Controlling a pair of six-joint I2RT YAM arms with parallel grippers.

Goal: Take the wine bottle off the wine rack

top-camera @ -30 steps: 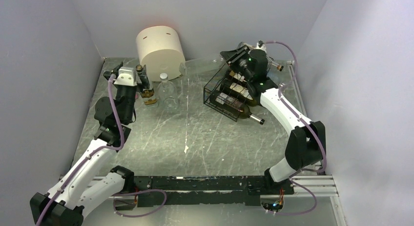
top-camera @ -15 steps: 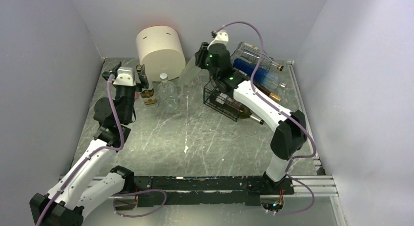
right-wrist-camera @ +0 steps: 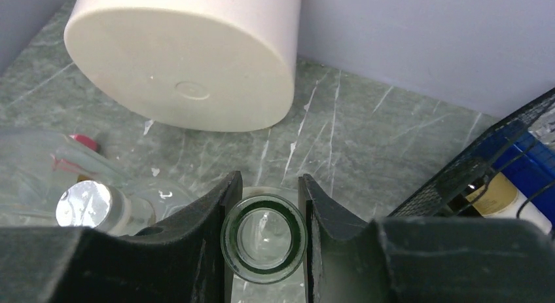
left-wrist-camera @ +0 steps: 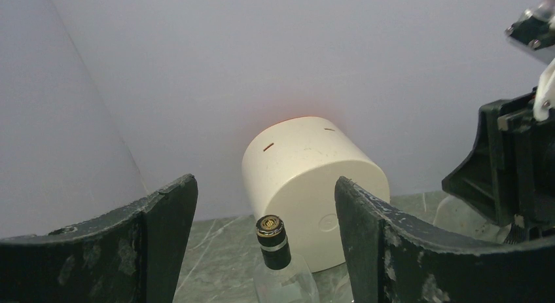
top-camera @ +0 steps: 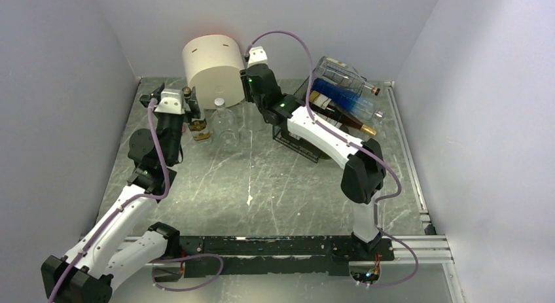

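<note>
left end effector (left-wrist-camera: 265, 188) wide; right end effector (right-wrist-camera: 268, 185) holds 1 wine bottle (right-wrist-camera: 263, 237); 1 rack (right-wrist-camera: 461, 172)

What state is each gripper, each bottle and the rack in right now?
left gripper: open, empty.
right gripper: shut on the uncapped bottle.
uncapped bottle: mouth open, neck clasped.
black-capped bottle: capped, upright, ungripped.
silver-capped bottle: capped, upright.
wine rack: loaded with several bottles.
</note>
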